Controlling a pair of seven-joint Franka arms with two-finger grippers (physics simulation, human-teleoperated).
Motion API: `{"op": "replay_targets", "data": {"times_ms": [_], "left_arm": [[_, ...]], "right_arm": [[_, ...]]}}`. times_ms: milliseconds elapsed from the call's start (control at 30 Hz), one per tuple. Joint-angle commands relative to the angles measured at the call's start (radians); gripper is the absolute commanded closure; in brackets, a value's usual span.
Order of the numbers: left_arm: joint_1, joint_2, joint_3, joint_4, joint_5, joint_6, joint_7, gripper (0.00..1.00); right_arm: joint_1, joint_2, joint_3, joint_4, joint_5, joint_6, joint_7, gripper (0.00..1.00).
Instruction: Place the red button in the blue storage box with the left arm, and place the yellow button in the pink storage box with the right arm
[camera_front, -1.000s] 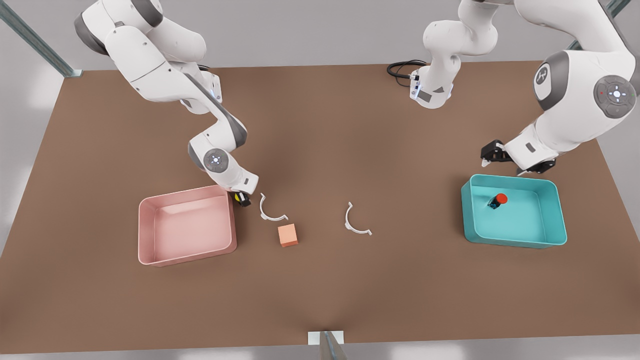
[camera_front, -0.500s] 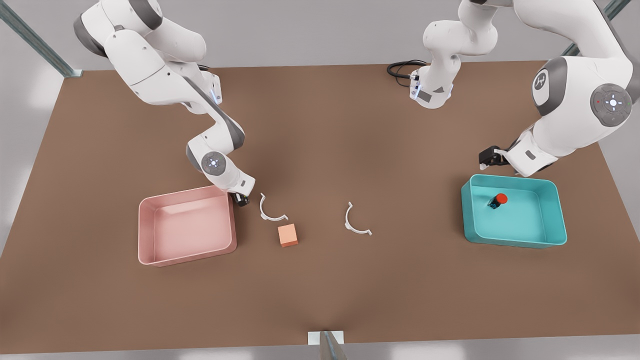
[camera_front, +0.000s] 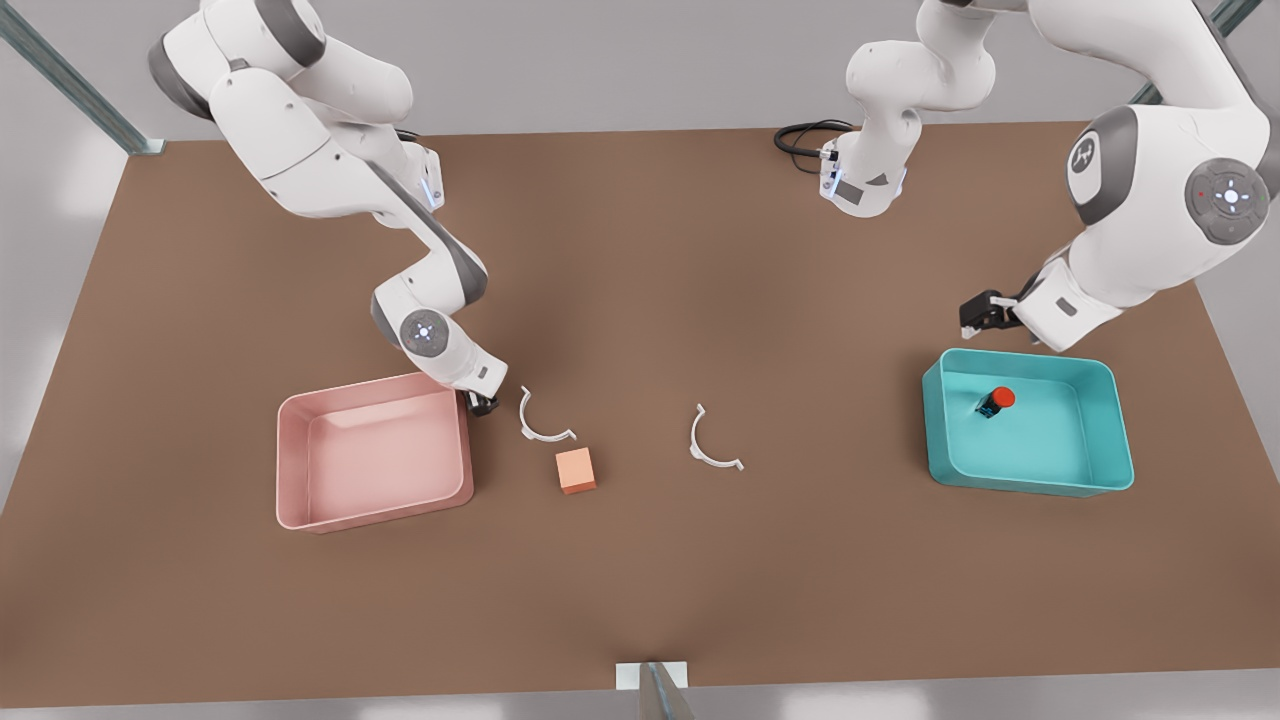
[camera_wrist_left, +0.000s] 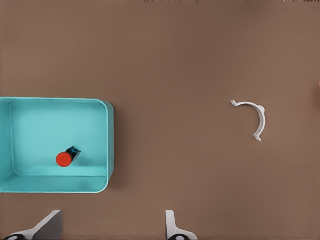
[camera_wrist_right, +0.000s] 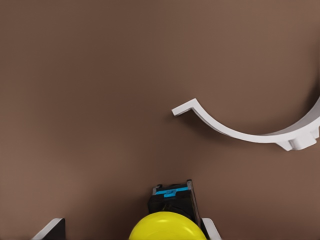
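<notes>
**Red button boxed; yellow button under open claw beside pink box**

The red button (camera_front: 997, 401) lies tipped on its side on the floor of the blue storage box (camera_front: 1100, 440), toward the box's 10 o'clock corner in the front view, clear of the walls. The left wrist view shows the same button (camera_wrist_left: 66, 158) inside the box (camera_wrist_left: 102, 145).

The left claw (camera_front: 978, 312) hangs above the worktop (camera_front: 640, 580) just off the blue box's rim at about 11 o'clock, apart from the box. Its fingers (camera_wrist_left: 171, 225) stand spread in the left wrist view, with nothing between them.

The yellow button (camera_wrist_right: 167, 227) sits ungripped between the open fingers of the right claw (camera_wrist_right: 132, 231); its dark base with a blue strip points away from the camera. In the front view the right claw (camera_front: 482, 404) is just beside the pink storage box (camera_front: 300, 500), off its 2 o'clock corner and outside the rim. Whether the claw touches the rim cannot be told. The button itself is not distinguishable in the front view.

A white curved clip (camera_front: 543, 424) lies on the worktop just at 3 o'clock of the right claw. An orange cube (camera_front: 576, 470) rests near that clip, at its 5 o'clock. A second white clip (camera_front: 710, 444) lies near mid-worktop, well apart from both boxes.
</notes>
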Motion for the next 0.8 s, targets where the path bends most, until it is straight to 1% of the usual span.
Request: {"op": "replay_targets", "data": {"times_ms": [0, 67, 100, 133, 167, 233, 400, 500, 600, 733, 767], "left_arm": [[0.002, 0.0, 0.001, 0.001, 0.002, 0.003, -0.036, 0.0], [0.001, 0.0, 0.001, 0.001, 0.002, 0.002, -0.036, 0.0], [0.001, 0.0, 0.001, 0.001, 0.002, 0.002, -0.036, 0.0], [-0.001, 0.0, 0.0, 0.001, 0.002, 0.0, -0.038, 0.0], [-0.001, 0.0, 0.0, 0.001, 0.002, 0.0, -0.038, 0.0], [-0.001, 0.0, -0.002, 0.001, 0.002, 0.0, -0.038, 0.0], [0.001, -0.01, 0.0, 0.001, -0.001, -0.023, -0.041, 0.0], [0.001, -0.01, 0.0, 0.01, -0.001, -0.052, -0.044, 0.0], [0.001, -0.011, -0.002, 0.01, -0.001, -0.055, -0.04, 0.0], [0.001, -0.02, 0.0, 0.01, 0.001, -0.055, -0.043, 0.0], [0.001, -0.02, 0.0, 0.01, 0.001, -0.057, -0.043, 0.0]], "right_arm": [[0.017, 0.005, -0.019, 0.002, 0.001, 0.004, 0.024, 0.0], [0.017, 0.006, -0.02, 0.002, 0.001, 0.004, 0.043, 0.0], [0.017, 0.009, -0.02, 0.004, 0.001, 0.004, 0.05, 0.1], [0.017, 0.011, -0.02, 0.004, 0.001, 0.003, 0.056, 0.41], [0.017, 0.011, -0.02, 0.005, 0.001, 0.003, 0.058, 0.61], [0.016, 0.011, -0.02, 0.005, 0.001, 0.001, 0.067, 0.69], [0.016, 0.008, -0.02, 0.011, 0.002, -0.005, 0.07, 0.7], [0.019, -0.012, -0.019, 0.025, 0.008, -0.034, 0.075, 0.73], [0.013, -0.089, -0.008, 0.027, 0.018, -0.076, 0.095, 0.73], [0.013, -0.227, 0.01, 0.054, 0.146, -0.163, 0.096, 0.73], [0.013, -0.247, 0.01, 0.085, 0.18, -0.211, 0.096, 0.73]]}}
